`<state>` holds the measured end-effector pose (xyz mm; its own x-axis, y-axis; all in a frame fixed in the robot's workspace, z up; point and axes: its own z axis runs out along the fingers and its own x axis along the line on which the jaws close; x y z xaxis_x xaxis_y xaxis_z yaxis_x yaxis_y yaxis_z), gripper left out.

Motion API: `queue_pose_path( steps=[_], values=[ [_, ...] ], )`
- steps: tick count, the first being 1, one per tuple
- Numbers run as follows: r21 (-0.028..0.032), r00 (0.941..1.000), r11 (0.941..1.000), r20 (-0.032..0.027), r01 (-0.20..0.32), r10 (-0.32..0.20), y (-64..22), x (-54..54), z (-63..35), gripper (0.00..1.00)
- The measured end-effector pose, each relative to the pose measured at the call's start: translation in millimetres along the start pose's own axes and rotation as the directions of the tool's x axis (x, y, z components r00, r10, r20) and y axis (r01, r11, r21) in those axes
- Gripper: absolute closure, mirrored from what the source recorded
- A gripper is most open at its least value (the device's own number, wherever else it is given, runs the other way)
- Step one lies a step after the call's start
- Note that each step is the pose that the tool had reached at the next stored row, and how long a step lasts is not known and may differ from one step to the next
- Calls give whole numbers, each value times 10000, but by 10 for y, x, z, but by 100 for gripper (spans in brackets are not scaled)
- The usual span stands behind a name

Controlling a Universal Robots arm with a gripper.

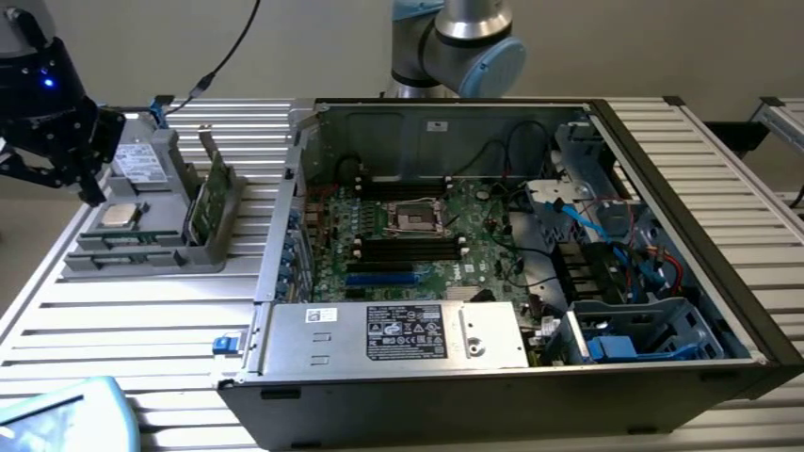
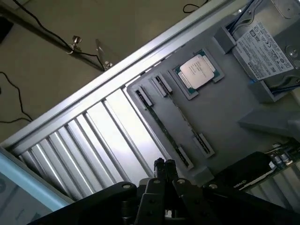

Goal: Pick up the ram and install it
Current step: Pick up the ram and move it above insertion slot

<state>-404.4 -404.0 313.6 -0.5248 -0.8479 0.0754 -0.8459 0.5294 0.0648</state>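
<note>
Case (image 1: 503, 235), open, seen in exterior view, well apart from gripper (image 2: 164, 168); tray (image 2: 225, 117) beneath gripper; gripper pinched shut, holding nothing; ram (image 2: 161, 126), plain in wrist view, on edge in tray slot, long axis leading away from gripper, near end just ahead; processor (image 2: 197, 70) farther on.

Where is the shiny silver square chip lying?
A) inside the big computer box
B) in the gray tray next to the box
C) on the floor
B: the silver square chip lies flat in the gray tray, on the exterior view's left of the open computer box.
</note>
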Motion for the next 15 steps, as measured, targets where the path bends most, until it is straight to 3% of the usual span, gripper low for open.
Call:
queue_pose_path(
  steps=[5,10,15],
  values=[
    [43,9964,9964,75,849,-850,1,0,1,89],
    [72,9877,9879,240,1547,-1548,0,0,1,89],
    [106,9738,9747,410,2234,-2236,0,0,1,89]
  ],
)
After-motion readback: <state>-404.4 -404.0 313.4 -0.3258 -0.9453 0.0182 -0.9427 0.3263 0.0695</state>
